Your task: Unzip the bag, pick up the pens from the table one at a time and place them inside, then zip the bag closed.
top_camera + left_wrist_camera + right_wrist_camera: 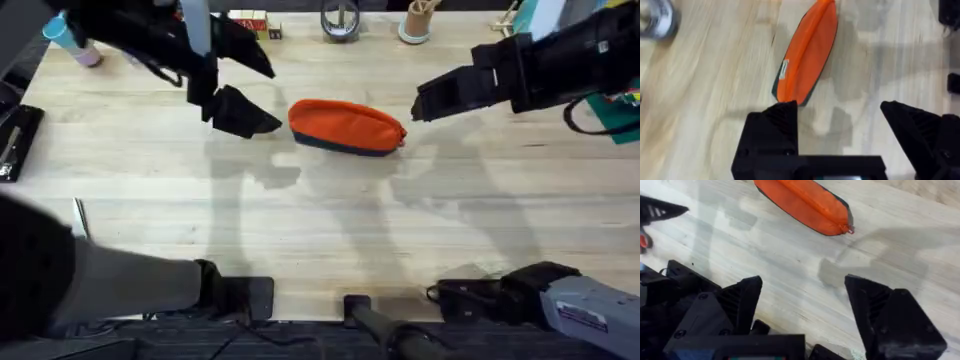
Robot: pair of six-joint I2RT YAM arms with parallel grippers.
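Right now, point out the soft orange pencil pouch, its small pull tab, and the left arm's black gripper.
soft orange pencil pouch [346,124], overhead view, middle of its top.
small pull tab [850,230], right wrist view, at the pouch's end.
left arm's black gripper [840,117], left wrist view, midway between fingertips.

One orange bag [346,126] lies on one table [320,230], flanked by two grippers.

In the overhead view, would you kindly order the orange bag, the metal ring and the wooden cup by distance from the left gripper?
From the left gripper:
1. The orange bag, just beside it, mid-table.
2. The metal ring, at the far edge, centre.
3. The wooden cup, far edge, beyond the ring.
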